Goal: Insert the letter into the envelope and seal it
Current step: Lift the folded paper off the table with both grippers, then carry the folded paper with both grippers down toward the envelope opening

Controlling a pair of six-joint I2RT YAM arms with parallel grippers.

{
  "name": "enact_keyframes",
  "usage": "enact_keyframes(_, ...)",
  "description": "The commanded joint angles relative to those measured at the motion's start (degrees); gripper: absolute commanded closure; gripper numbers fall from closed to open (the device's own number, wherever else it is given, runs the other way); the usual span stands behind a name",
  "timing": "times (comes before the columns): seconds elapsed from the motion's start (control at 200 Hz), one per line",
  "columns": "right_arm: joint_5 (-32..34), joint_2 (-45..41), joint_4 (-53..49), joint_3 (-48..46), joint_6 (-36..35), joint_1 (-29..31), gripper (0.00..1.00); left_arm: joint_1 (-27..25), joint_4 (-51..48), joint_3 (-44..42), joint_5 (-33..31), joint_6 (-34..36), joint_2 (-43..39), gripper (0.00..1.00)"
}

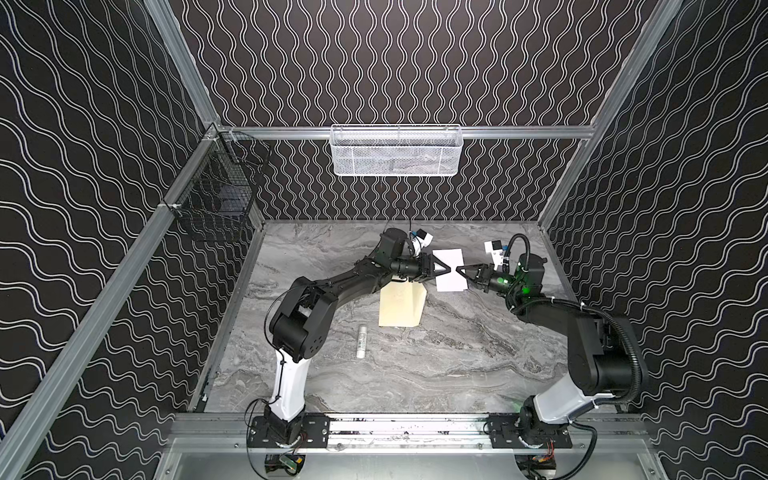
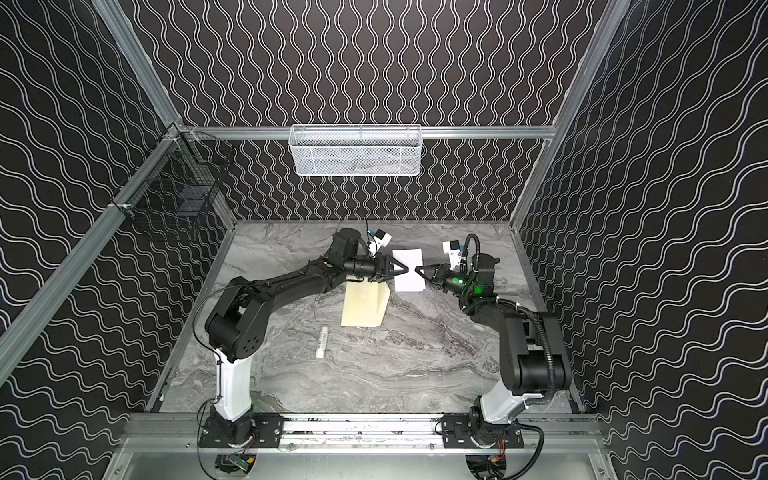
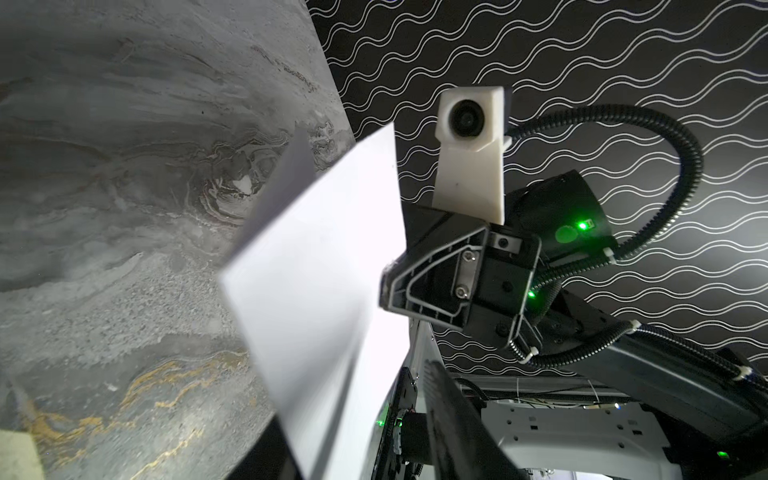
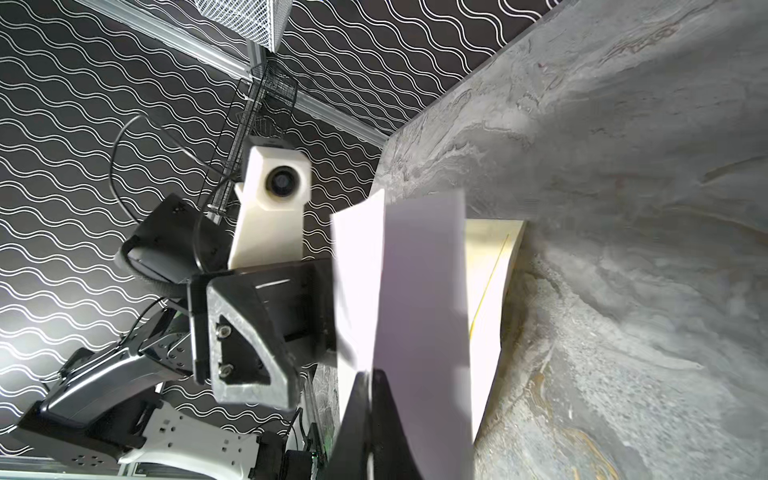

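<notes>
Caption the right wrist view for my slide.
Right gripper pinching the white letter, cream envelope lying on the marble table beyond it.

Both top views: my left arm (image 1: 332,286) reaches from its base at 7 o'clock, with the left gripper (image 1: 446,269) pointing toward 3 o'clock. The right arm (image 1: 582,345) comes from 5 o'clock, its right gripper (image 1: 458,270) pointing toward 9 o'clock — tips nearly meeting. The right jaws clamp the letter (image 1: 448,257); the left jaws' gap is unclear.
</notes>
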Motion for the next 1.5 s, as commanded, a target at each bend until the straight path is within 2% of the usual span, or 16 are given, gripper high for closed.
enact_keyframes(0.0, -0.25, -0.6, -0.09, 0.63, -0.54, 0.08, 1.0, 0.23, 1.84, -0.75, 0.5, 1.43, -0.78, 0.66)
enact_keyframes(0.16, -0.03, -1.74, -2.94, 0.87, -2.06, 0.51, 1.0, 0.43, 1.22, -0.89, 0.1, 2.1, -1.06, 0.82)
enact_keyframes(0.295, -0.4, -3.84, -8.1, 0.88, -4.81, 0.52, 0.92, 0.53, 0.18, -1.14, 0.27, 3.16, -1.68, 0.94)
enact_keyframes(0.44, 1.03, -7.48, -22.66, 2.64, -12.73, -0.21, 0.68, 0.87, -2.11, -1.47, 1.84, 5.54, -3.36, 0.99)
enact_keyframes(0.541, -0.1, -9.81, -30.92, 3.59, -17.29, -1.24, 0.58, 1.58, -4.01, -1.71, 4.84, 7.58, -4.7, 1.0)
enact_keyframes(0.666, -3.89, -12.52, -26.92, 1.36, -14.4, -2.28, 0.47, 2.63, -1.98, -4.06, 8.43, 7.34, -6.65, 1.0)
enact_keyframes(0.761, -6.45, -12.64, -24.78, 1.71, -12.96, -2.2, 0.44, 2.63, -0.71, -4.59, 10.7, 6.61, -7.19, 1.0)
enact_keyframes(0.861, -7.89, -12.94, -17.61, 0.7, -7.65, -1.5, 0.41, 2.64, 1.18, -6.15, 11.4, 5.63, -8.34, 1.0)
enact_keyframes(0.996, -7.59, -11.41, -16.22, 2.53, -6.67, 1.39, 0.42, 2.41, 7.21, -8.15, 12.66, 1.26, -8.71, 1.0)
enact_keyframes(1.111, -8.22, -9.94, -12.18, 2.75, -3.76, 2.1, 0.48, 2.37, 8.73, -9.0, 12.74, 0.18, -9.22, 1.0)
enact_keyframes(1.216, -7.67, -10.0, -11.09, 2.83, -3.28, 2.19, 0.56, 2.37, 7.26, -9.24, 12.42, 1.56, -9.76, 1.0)
enact_keyframes(1.346, -7.75, -9.43, -8.5, 2.66, -1.32, 2.62, 0.77, 2.32, 5.47, -9.41, 11.84, 3.04, -9.98, 0.98)
enact_keyframes(1.496, -7.75, -9.34, -6.72, 2.22, 0.01, 3.42, 0.89, 2.33, 5.44, -9.94, 11.35, 3.16, -10.02, 0.97)
